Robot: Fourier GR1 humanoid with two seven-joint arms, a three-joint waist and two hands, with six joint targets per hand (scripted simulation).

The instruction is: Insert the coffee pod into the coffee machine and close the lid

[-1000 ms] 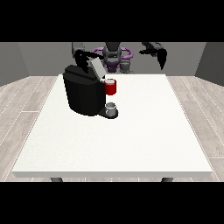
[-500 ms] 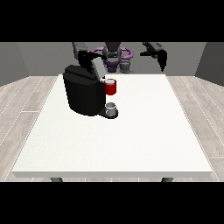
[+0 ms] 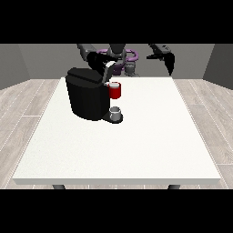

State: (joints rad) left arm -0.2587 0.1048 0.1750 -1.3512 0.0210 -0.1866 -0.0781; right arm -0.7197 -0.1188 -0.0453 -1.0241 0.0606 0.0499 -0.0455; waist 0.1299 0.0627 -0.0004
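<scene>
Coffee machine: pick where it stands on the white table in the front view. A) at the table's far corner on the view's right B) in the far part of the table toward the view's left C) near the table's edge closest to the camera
B: the black coffee machine stands on the white table toward the view's left, in the far part near the robot.

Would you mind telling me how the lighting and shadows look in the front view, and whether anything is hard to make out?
Front view: even, soft light, no glare on the white table; no visible shadow beside the black coffee machine; the machine's dark body hides its detail; the hand at the view's right is small and dark against the grey wall.
</scene>
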